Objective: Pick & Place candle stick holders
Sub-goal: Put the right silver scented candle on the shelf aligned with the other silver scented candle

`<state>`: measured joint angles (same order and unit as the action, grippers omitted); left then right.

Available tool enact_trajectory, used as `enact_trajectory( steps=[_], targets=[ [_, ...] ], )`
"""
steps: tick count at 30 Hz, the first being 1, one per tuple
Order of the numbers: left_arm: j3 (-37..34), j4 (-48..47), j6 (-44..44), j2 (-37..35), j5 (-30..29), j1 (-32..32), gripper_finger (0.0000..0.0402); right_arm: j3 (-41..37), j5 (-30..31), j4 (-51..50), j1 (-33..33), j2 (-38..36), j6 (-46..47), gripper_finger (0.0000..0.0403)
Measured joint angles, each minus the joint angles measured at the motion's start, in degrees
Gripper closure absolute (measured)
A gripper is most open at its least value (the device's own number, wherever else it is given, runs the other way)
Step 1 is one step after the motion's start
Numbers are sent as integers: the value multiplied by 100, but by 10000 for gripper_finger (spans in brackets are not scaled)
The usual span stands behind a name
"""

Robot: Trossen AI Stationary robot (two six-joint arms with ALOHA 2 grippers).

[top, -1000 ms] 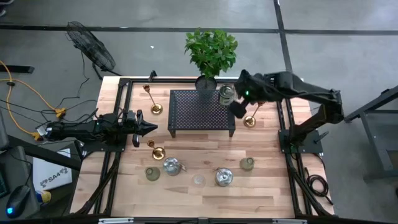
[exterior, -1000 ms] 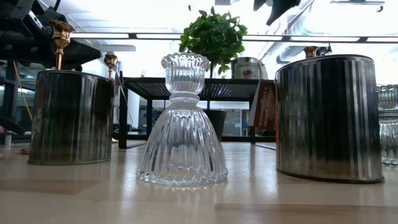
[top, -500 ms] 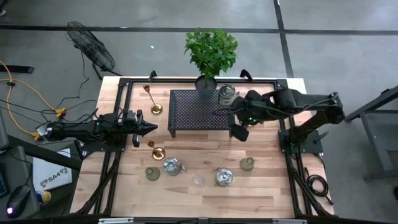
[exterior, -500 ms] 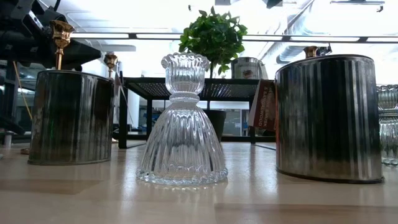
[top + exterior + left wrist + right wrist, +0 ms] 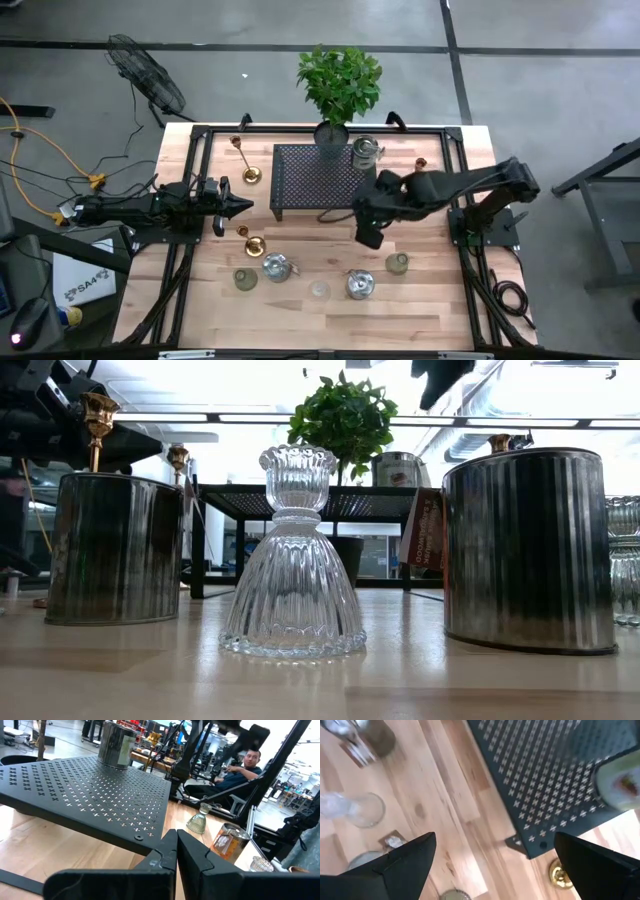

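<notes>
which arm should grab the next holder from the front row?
Right. Its gripper hangs open over the wood just in front of the stand, near the front-row holders. The left gripper sits shut at the left edge.

Readable text: almost none

Dark lettering is seen on a white box [image 5: 85, 283] lying on the floor beside the desk [image 5: 420, 315], but it cannot be made out. A red label [image 5: 421, 527] in the low view carries print that cannot be read.
</notes>
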<state>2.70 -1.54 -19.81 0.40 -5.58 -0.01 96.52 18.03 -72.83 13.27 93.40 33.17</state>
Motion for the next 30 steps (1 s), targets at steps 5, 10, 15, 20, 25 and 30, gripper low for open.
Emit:
enact_trajectory(
  steps=[5, 10, 15, 20, 25, 30],
  targets=[
    [0, 0, 0, 0, 0, -1, 400, -384, -40, -22, 33, 27, 375, 5],
    [0, 0, 0, -2, 0, 0, 400, -680, -44, 66, 62, 29, 577, 5],
    [0, 0, -2, -2, 0, -2, 400, -848, -37, 235, 96, 29, 677, 5],
    [0, 0, 0, 0, 0, 0, 400, -949, -17, 331, 217, 29, 779, 5],
    [0, 0, -2, 0, -2, 0, 400, -1045, -16, 476, 332, 29, 1006, 5],
    [0, 0, 0, 0, 0, -1, 400, -1328, -46, 780, 404, 30, 1102, 5]
  ],
)
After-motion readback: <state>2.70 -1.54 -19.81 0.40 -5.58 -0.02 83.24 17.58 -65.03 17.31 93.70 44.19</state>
